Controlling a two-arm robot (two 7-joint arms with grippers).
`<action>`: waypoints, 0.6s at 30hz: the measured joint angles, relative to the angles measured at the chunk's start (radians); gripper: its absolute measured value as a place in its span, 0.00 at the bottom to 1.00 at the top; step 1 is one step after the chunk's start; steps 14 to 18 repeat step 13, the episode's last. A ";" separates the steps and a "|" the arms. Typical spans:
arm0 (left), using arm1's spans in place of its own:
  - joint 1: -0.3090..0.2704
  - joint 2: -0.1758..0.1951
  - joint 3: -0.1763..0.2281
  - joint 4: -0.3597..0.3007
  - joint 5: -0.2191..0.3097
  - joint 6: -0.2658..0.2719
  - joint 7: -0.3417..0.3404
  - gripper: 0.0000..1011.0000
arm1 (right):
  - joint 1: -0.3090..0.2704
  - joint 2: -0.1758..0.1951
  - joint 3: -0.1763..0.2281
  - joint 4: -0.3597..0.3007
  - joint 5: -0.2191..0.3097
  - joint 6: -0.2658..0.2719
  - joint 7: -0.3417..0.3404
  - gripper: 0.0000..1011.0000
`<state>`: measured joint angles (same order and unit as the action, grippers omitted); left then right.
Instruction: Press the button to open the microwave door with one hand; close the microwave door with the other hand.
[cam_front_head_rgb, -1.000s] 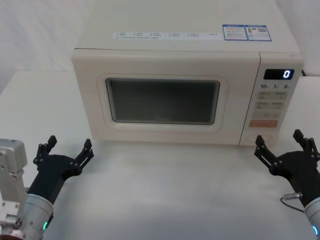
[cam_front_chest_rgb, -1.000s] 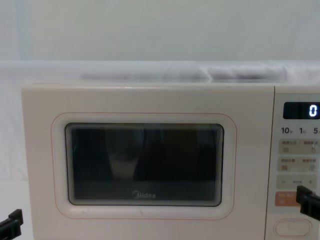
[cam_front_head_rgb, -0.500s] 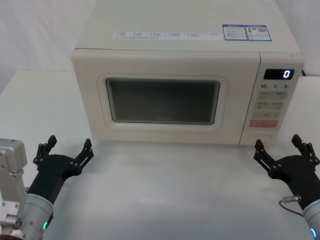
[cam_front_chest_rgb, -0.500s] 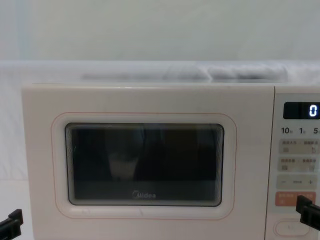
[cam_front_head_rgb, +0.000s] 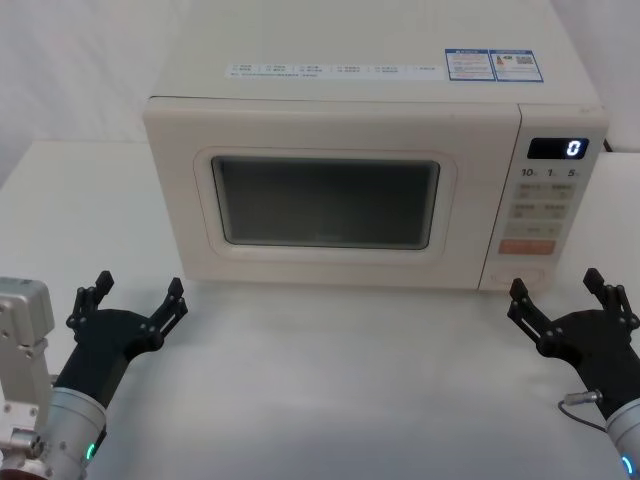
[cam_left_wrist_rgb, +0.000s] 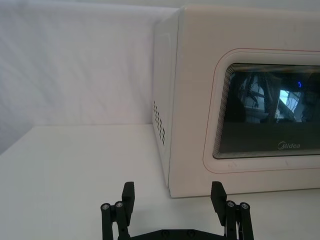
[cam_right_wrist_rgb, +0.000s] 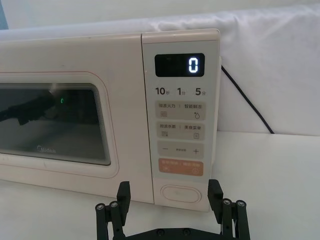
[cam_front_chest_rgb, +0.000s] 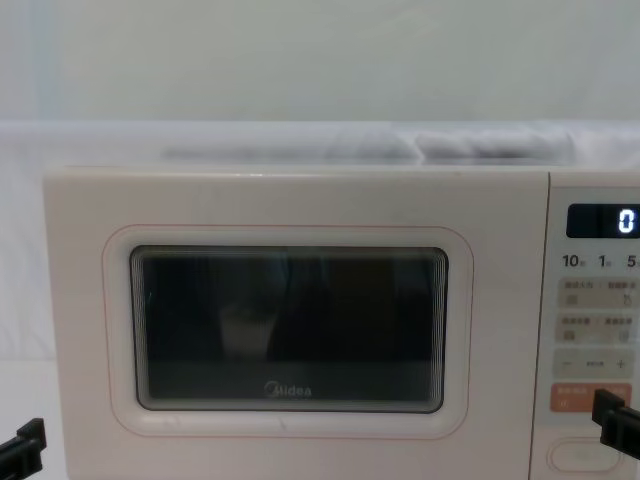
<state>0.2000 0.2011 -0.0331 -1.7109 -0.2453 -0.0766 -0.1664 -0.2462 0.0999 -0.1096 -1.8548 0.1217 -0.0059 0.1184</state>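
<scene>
While its two fingers stand wide apart and hold nothing, the right tool (cam_front_head_rgb: 565, 300) hovers just before the button (cam_right_wrist_rgb: 181, 192) at the control panel's foot, seemingly lined up to press. Off by the microwave door's (cam_front_head_rgb: 325, 205) far corner, the left tool (cam_front_head_rgb: 128, 302) waits over the surface (cam_front_head_rgb: 330, 380), equally spread, likely placed to close it.

Left gripper (cam_front_head_rgb: 133, 296): matte black blocky body, two angled black fingers (cam_left_wrist_rgb: 128, 193) with square tips, pairs of small silver screws at the linkage joints. Wrist behind it is silver-grey cylinder with small glowing green ring (cam_front_head_rgb: 90, 451), plus light grey boxy housing (cam_front_head_rgb: 22, 325) on the outer side. Right gripper (cam_front_head_rgb: 566, 296): same black build, same screw pairs, thin grey cable (cam_front_head_rgb: 585, 398) looping near wrist, bit of blue-green glow at cuff.
</scene>
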 joint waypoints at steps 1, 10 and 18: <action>0.000 0.000 0.000 0.000 0.000 0.000 0.000 0.99 | 0.000 0.000 0.000 0.000 0.000 0.000 0.000 0.99; 0.000 0.000 0.000 0.000 0.000 0.000 0.000 0.99 | 0.000 0.000 0.000 -0.001 -0.001 0.000 0.000 0.99; 0.000 0.000 0.000 0.000 0.000 0.000 0.000 0.99 | 0.000 0.000 0.000 -0.001 -0.001 0.000 0.000 0.99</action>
